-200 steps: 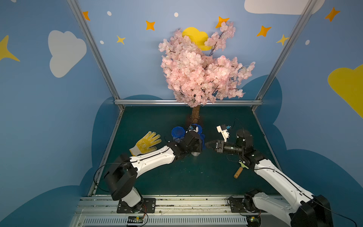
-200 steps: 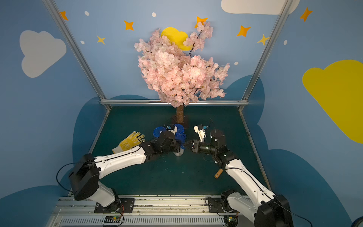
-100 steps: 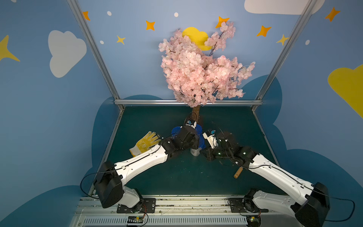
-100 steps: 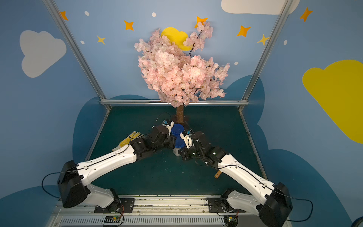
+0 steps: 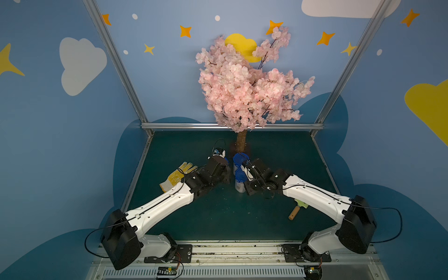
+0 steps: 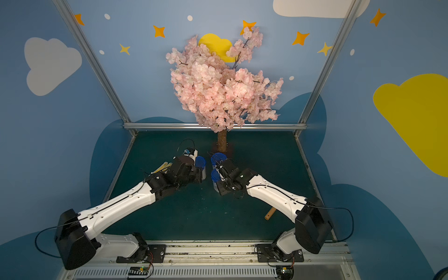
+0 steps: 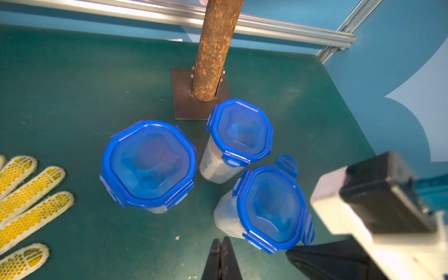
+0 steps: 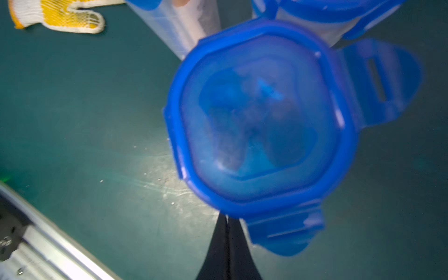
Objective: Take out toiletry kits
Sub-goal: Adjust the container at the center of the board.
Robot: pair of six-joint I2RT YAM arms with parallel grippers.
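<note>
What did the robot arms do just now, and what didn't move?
The right pincer swung in to the nearest jar, shut and empty. The left pincer shifted slightly aside, shut too. Nothing grabbed. The lids stay on; the glove and wooden-handled tool stayed put.

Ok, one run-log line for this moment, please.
left gripper: shut, empty | right gripper: shut, tip at front jar lid edge | its lid: on, two clips open | other jars: lids on

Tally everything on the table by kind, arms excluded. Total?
Clear jars with blue lids: 3
Yellow-white glove: 1
Wooden-handled tool: 1
Blossom tree: 1
Total: 6
</note>
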